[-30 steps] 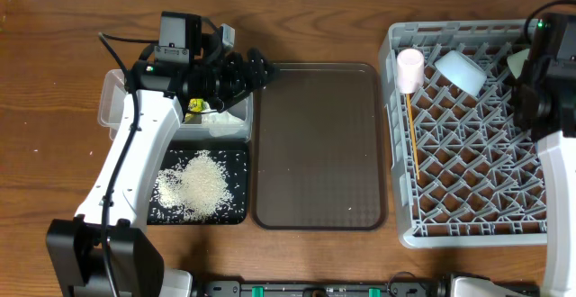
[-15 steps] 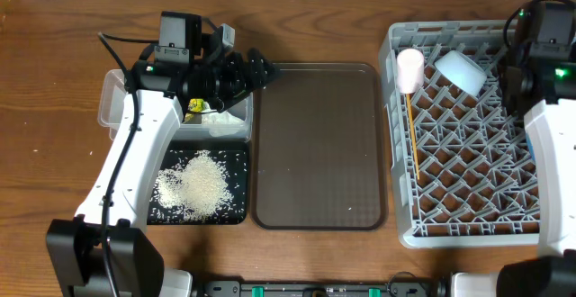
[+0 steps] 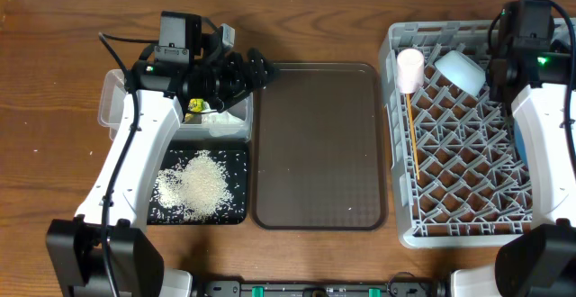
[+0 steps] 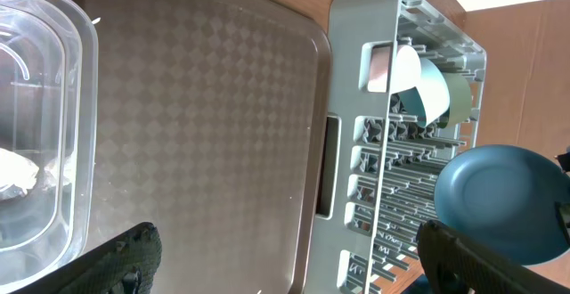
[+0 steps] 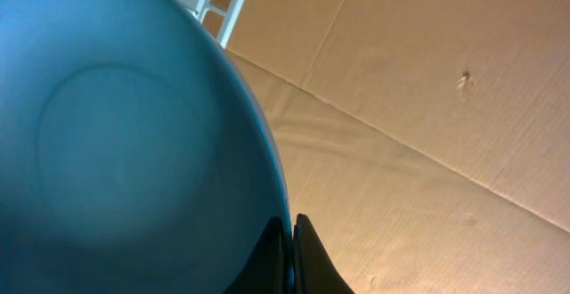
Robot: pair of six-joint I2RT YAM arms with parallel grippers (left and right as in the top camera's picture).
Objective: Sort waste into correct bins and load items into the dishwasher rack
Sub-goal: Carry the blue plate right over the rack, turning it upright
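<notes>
Because the dark-blue plate [image 5: 107,151] looks glazed, stiff and fairly heavy, it is judged slippery and breakable, and best taken at the rim. It is pinched there by the closed right gripper [image 5: 291,240] and held on edge over the right side of the dishwasher rack [image 3: 396,153]. Along the rack's far edge a pink cup [image 3: 409,67], a light-blue bowl [image 3: 461,70] and a mint-green bowl [image 4: 459,98] are lodged, with a wooden stick [image 3: 412,139] laid below the cup. Well left of the rack, a napkin [image 4: 13,174] and a yellow-green wrapper [image 3: 194,106] are held in the clear tub [image 3: 112,108], and rice [image 3: 200,187] is heaped in the black tray [image 3: 236,216]. The left gripper [image 3: 261,67] is spread wide and empty at the tub's rack-side corner.
</notes>
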